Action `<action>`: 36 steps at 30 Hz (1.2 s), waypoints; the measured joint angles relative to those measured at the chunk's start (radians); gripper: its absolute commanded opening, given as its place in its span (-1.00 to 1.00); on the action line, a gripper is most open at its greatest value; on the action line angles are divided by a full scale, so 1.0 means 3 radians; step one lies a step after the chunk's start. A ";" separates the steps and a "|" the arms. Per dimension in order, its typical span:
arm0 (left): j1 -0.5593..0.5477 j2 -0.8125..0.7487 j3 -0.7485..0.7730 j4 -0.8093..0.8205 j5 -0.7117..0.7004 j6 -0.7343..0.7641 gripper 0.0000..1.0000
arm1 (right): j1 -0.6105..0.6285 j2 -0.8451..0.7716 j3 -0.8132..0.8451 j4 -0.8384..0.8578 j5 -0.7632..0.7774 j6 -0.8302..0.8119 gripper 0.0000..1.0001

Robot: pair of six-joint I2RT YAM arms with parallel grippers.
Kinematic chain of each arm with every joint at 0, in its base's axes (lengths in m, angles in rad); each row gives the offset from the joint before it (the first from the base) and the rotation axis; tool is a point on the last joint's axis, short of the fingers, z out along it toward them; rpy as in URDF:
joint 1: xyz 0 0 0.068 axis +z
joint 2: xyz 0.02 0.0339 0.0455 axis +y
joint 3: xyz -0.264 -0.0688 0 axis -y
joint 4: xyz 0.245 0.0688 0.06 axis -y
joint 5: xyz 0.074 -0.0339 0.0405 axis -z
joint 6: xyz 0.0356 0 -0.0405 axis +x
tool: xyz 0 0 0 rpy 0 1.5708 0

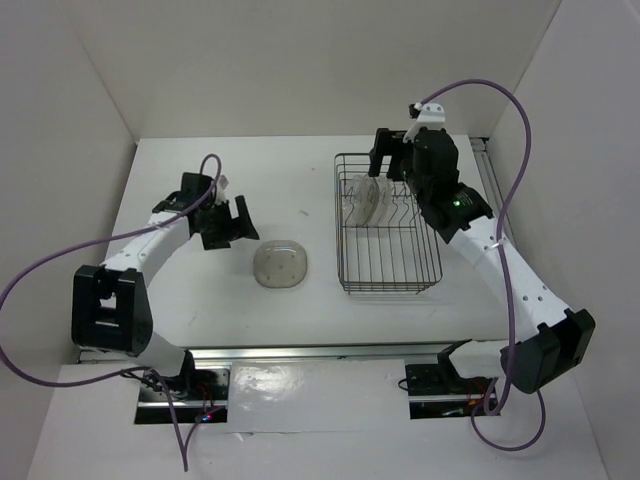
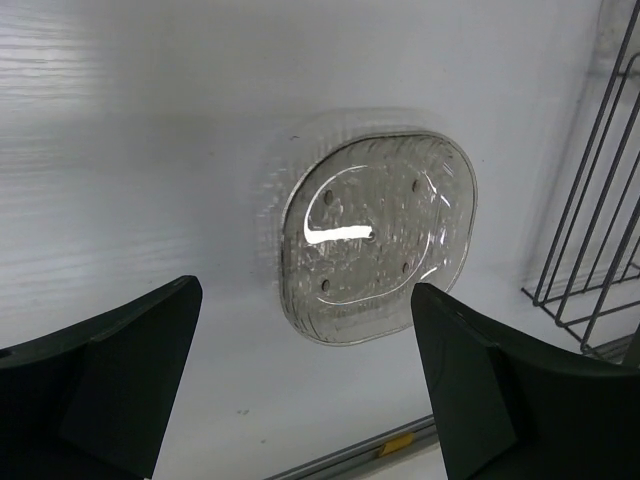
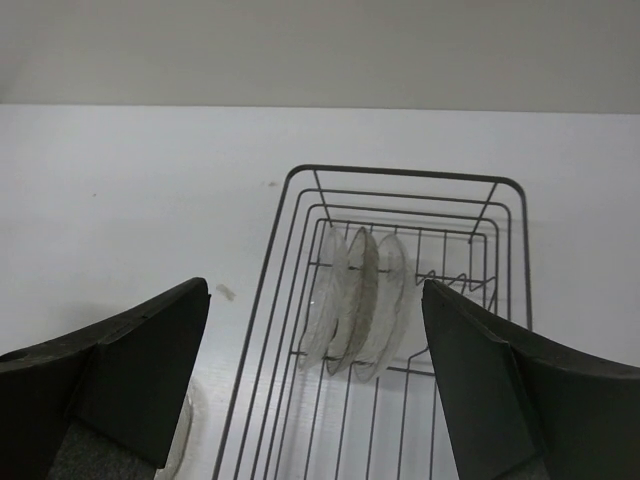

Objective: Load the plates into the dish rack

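- The left gripper [image 1: 228, 225] is spread wide open and holds nothing. Its two dark fingers [image 2: 110, 370] frame the lower corners of the left wrist view.
- One greyish-tan plate [image 2: 375, 235] lies flat on the white table [image 1: 200, 170], ahead of the left gripper and off toward its right-hand finger. The plate is apart from both fingers. A bright streak of glare crosses its middle, and a few small dots show around it.
- The dish rack [image 1: 388, 225] is beyond that plate, on the side away from the left gripper. The left wrist view shows only a few wires of its corner, cut off by the picture's edge.
- The right gripper [image 1: 392, 160] is also wide open and empty. It is above the far end of the rack.
- Three plates [image 3: 355, 300] stand on edge in the rack, close together between the tines, below and ahead of the right gripper and between its fingers.
- The middle one of the three looks darker than the other two. They overlap, so their exact tints are hard to judge.
- A faint curved clear edge shows beside the right gripper's left-hand finger in the right wrist view. It is too cut off to identify.
- From above, the right arm hides the rack's far right corner.
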 measured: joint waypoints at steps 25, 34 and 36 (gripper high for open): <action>-0.0721 0.0767 0.0067 -0.0191 -0.1080 -0.0100 0.20 | 0.0069 -0.0210 -0.0089 -0.0034 -0.0558 -0.0003 0.88; -0.0874 0.0885 0.0212 -0.0348 -0.1288 -0.0164 -0.68 | 0.0069 -0.0198 -0.0089 -0.0034 -0.0559 -0.0003 0.88; -0.0877 0.0886 0.0249 -0.0356 -0.1297 -0.0164 -1.00 | 0.0070 -0.0198 -0.0089 -0.0034 -0.0559 -0.0003 0.88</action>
